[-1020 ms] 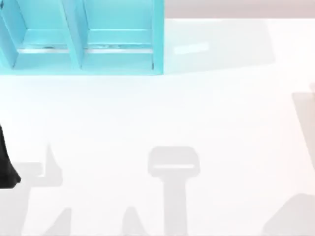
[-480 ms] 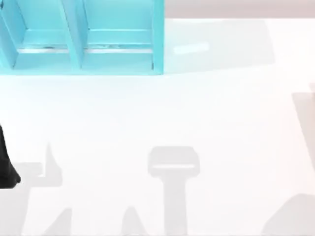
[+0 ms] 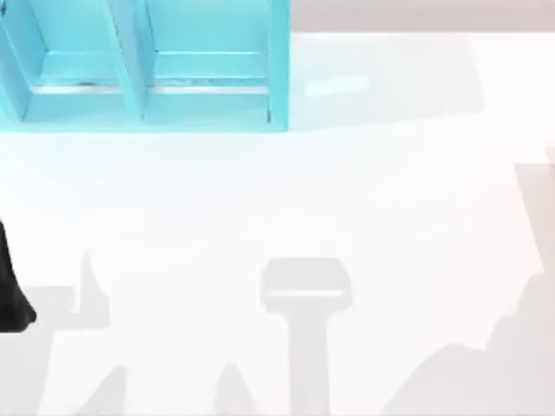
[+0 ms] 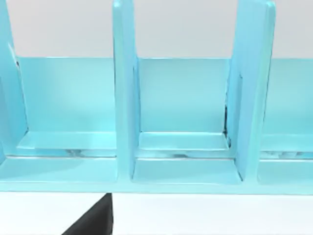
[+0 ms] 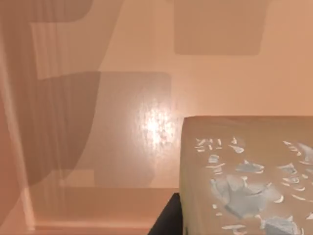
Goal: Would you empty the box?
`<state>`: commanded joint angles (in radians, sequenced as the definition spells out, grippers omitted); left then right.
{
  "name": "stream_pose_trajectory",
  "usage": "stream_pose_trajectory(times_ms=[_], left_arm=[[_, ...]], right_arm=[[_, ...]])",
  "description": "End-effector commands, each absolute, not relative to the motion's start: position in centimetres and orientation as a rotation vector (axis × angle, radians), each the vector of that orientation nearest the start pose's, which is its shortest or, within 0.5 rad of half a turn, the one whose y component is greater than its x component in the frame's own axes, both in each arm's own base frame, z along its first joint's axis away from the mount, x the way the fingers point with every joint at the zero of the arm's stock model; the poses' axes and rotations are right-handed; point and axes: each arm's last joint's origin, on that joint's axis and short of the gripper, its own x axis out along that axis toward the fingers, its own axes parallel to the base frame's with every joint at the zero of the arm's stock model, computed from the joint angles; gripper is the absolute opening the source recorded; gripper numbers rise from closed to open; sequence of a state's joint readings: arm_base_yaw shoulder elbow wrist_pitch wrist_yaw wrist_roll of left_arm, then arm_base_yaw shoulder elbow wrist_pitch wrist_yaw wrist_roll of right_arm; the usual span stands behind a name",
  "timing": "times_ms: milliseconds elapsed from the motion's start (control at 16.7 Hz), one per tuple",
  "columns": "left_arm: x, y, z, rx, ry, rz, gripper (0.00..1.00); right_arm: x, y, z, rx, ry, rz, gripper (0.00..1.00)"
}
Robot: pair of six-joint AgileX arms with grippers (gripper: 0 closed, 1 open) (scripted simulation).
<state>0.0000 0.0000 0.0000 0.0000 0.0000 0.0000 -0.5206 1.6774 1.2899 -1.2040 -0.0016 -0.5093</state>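
ok so my left arm (image 3: 10, 290) is just a dark sliver at the left edge of the table (image 3: 286, 199), with the turquoise rack (image 3: 147, 69) off ahead of it at the far left corner. From my left wrist the rack (image 4: 186, 122) sits straight in front of the hand, standing upright on the white top, its tall dividers splitting it into side-by-side bays with a low lip along the front. A black wedge of my left gripper (image 4: 95, 220) pokes in near that lip, apart from it, and I honestly can't tell how the hand is set. Right side: the box (image 5: 249, 176) is close up against my right hand, a tan flat face with pale bluish flecks scattered on it, sitting on a glossy surface in warm light. A dark bit of my right gripper (image 5: 168, 220) shows just beside the box edge; touching or not, can't tell, same for its grip
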Motion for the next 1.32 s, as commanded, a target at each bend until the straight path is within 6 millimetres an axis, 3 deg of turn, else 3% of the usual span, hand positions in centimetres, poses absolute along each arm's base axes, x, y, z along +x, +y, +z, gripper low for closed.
stream_pose_trajectory(times_ms=[180, 300, 660, 840, 1020, 1200, 1320], left_arm=[[10.6, -0.1, 16.0, 0.000, 0.000, 0.000, 1.00], [10.6, -0.1, 16.0, 0.000, 0.000, 0.000, 1.00], [10.6, -0.1, 16.0, 0.000, 0.000, 0.000, 1.00], [10.6, -0.1, 16.0, 0.000, 0.000, 0.000, 1.00], [10.6, -0.1, 16.0, 0.000, 0.000, 0.000, 1.00], [10.6, -0.1, 16.0, 0.000, 0.000, 0.000, 1.00], [10.6, -0.1, 16.0, 0.000, 0.000, 0.000, 1.00]], right_arm=[[25.9, -14.5, 26.2, 0.012, 1.576, -0.004, 0.00], [25.7, -14.4, 27.3, 0.008, 1.568, -0.007, 0.00], [26.3, -14.1, 27.0, 0.009, 1.573, -0.004, 0.00], [29.5, -12.4, 26.5, 0.007, 1.575, -0.001, 0.00], [34.5, -7.4, 25.4, 0.006, 1.572, -0.001, 0.00], [38.9, 1.0, 23.5, 0.009, 1.565, -0.004, 0.00], [40.4, 7.0, 21.9, 0.010, 1.563, -0.004, 0.00]])
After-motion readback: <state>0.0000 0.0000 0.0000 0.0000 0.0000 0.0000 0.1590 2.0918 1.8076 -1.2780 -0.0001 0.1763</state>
